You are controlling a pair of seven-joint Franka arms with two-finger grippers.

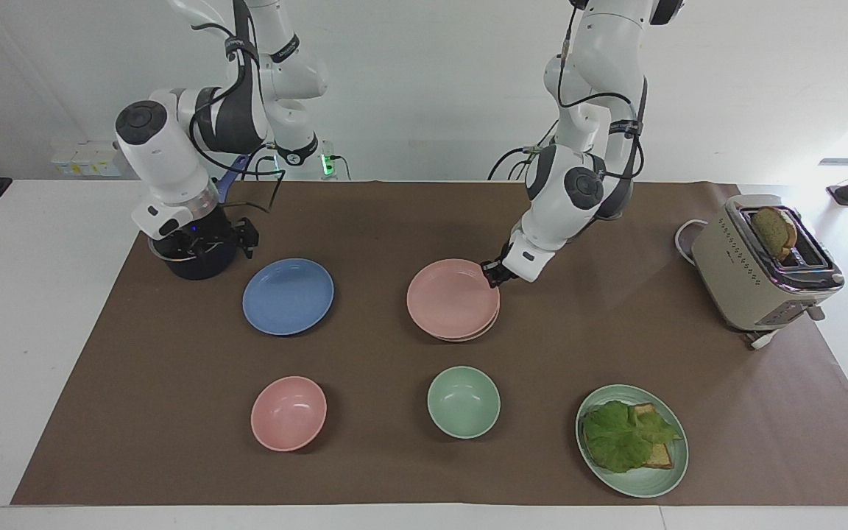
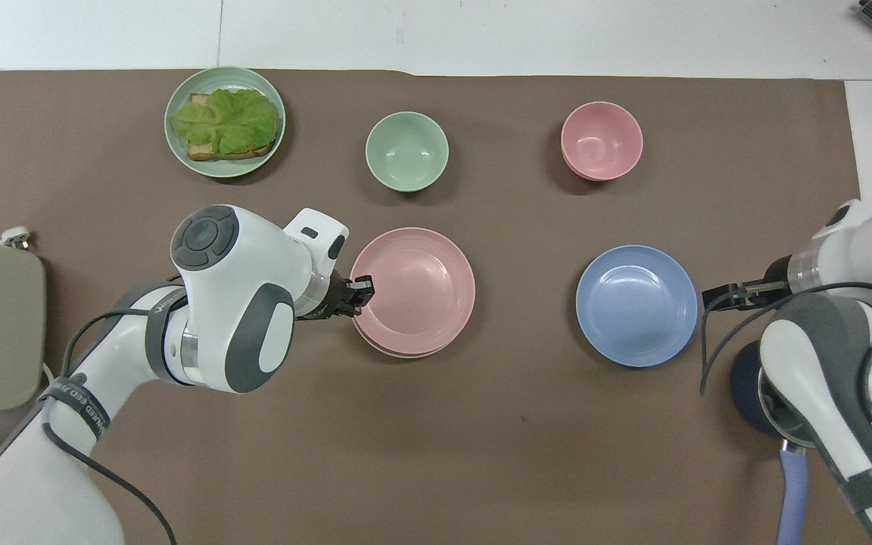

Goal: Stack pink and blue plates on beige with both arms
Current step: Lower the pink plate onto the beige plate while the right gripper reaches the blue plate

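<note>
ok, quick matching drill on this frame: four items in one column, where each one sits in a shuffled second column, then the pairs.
Things:
1. pink plate
2. blue plate
3. green plate
4. toaster

Places:
A. holds toast topped with lettuce
B. alone on the mat, beside the dark pot
C. at the left arm's end of the table, a slice of bread in its slot
D. on the beige plate, left gripper at its rim

Pairs: 1-D, 2-B, 3-A, 4-C
</note>
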